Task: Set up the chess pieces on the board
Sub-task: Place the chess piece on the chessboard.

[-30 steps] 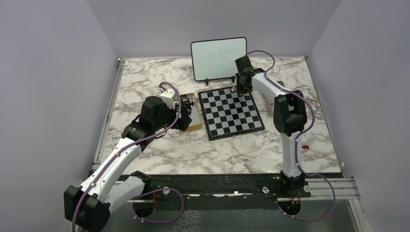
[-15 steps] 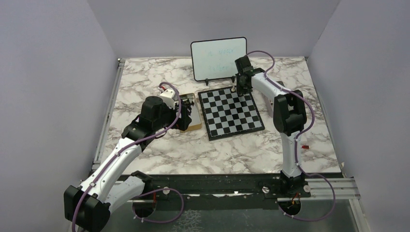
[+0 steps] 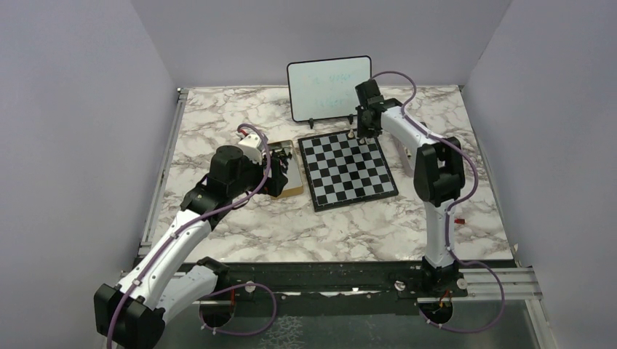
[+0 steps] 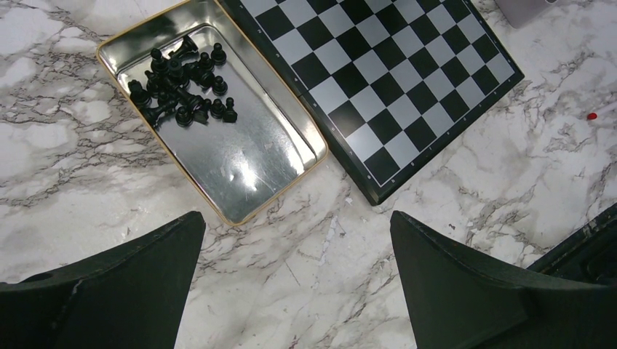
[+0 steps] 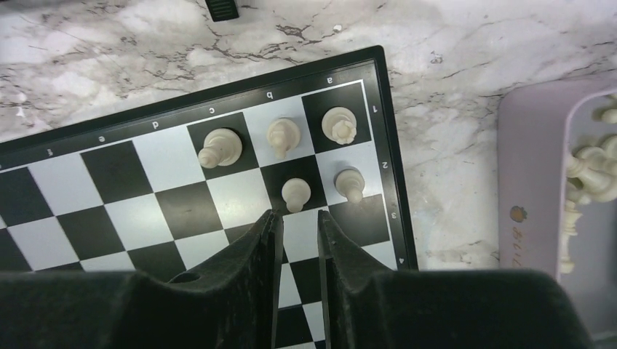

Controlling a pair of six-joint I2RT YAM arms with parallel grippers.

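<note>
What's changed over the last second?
The right claw rose slightly and opened a little, leaving the white pawn standing free on the board. The left arm shifted slightly; the left claw stays wide open above the tin. Nothing else moved.

Robotics lab cell, plain lilac enclosure walls, marble-look table, black mounting rail

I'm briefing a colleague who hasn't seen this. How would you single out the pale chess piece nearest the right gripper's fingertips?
At the chessboard corner marked a and 1, five pale pieces cluster: three in the edge row, two pawns in the next. It is the pawn in column b, on a black square; the other pawn stands on a pale square by the border.
</note>
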